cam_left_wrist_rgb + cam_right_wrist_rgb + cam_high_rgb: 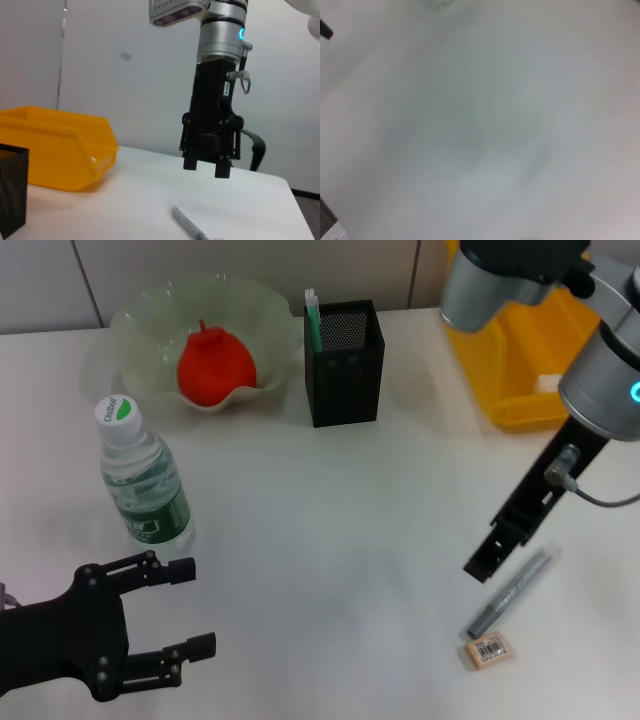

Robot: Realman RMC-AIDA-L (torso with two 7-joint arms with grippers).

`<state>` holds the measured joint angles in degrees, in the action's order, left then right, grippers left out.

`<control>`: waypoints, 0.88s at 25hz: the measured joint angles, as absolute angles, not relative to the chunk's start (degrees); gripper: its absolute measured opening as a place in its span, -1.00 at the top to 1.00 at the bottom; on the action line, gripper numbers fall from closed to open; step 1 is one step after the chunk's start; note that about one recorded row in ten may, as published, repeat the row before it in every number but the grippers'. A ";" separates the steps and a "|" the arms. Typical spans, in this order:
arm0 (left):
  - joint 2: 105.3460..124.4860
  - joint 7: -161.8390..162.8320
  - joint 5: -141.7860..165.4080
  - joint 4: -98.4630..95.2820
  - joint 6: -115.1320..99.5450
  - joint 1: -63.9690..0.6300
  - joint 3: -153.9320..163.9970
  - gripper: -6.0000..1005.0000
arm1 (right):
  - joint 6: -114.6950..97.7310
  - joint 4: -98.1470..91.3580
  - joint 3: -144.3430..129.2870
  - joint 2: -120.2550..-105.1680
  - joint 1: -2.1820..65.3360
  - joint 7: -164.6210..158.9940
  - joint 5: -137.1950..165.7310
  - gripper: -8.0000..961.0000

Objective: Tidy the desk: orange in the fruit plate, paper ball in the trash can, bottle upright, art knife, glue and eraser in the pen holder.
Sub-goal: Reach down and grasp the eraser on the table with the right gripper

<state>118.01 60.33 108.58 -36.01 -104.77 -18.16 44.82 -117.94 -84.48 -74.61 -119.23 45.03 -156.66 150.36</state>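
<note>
Nearest the robot, the left gripper [190, 608] sits low over the bench [340, 520], fingers spread and holding nothing. Just beyond it the bottle [143, 480] is already standing upright, clear plastic with a dark green label and white-and-green cap. On the right side the eraser [488, 649] lies flat near the front edge, a small beige block with a barcode sticker, right at the near end of the grey art knife [510, 594], nearly touching it. Probably light and a bit grippy, stiff enough to pinch across its short sides, but it's low, so the fingers would have to go almost to the bench. The knife looks slim, hard and likely slippery, so best grabbed mid-body across its width. The right gripper [207, 169] hangs just above the knife's far end, jaws wide open, nothing between them. Further back, the pen holder [343, 362], a black mesh box, has a green-and-white stick in it, maybe the glue. The orange [214, 367] is in the plate [140, 325], and the yellow bin [515, 380] is far right; no paper ball seen for sure.
</note>
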 joint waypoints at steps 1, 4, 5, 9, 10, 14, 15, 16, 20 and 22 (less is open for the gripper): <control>118.01 60.32 108.97 -36.17 -104.83 -18.21 44.83 -0.56 | -118.23 -84.45 -74.69 -119.24 44.95 -156.80 150.39 -0.54; 118.01 60.31 109.56 -36.38 -104.90 -18.26 44.83 -0.56 | -118.98 -83.83 -74.83 -119.26 44.53 -157.11 150.47 -0.54; 118.01 60.30 109.73 -36.50 -104.95 -18.31 44.83 -0.56 | -119.18 -83.45 -74.86 -119.26 44.37 -157.15 150.48 -0.54; 117.93 60.30 109.93 -37.05 -105.10 -18.40 44.82 -0.56 | -119.20 -80.23 -75.27 -119.27 44.00 -157.13 150.48 -0.54; 117.93 60.45 109.95 -37.11 -105.21 -18.55 44.83 -0.56 | -119.11 -79.58 -75.48 -119.27 43.99 -157.08 150.48 -0.54; 117.93 60.65 109.97 -37.11 -105.28 -18.72 44.83 -0.56 | -118.76 -76.27 -76.54 -119.22 43.84 -156.87 150.66 -0.54; 117.93 60.71 109.98 -37.11 -105.28 -18.78 44.81 -0.56 | -118.62 -75.01 -77.04 -119.21 43.91 -156.79 150.88 -0.54; 117.93 60.75 110.00 -37.11 -105.28 -18.84 44.78 -0.56 | -118.49 -74.09 -77.44 -119.21 44.02 -156.78 151.15 -0.54; 117.95 60.77 110.04 -37.10 -105.29 -19.03 44.76 -0.56 | -117.26 -70.74 -78.19 -119.22 44.38 -156.78 152.56 -0.54; 117.99 60.78 110.04 -37.09 -105.22 -19.08 44.81 -0.56 | -116.28 -69.21 -78.20 -119.25 44.48 -156.77 152.66 -0.54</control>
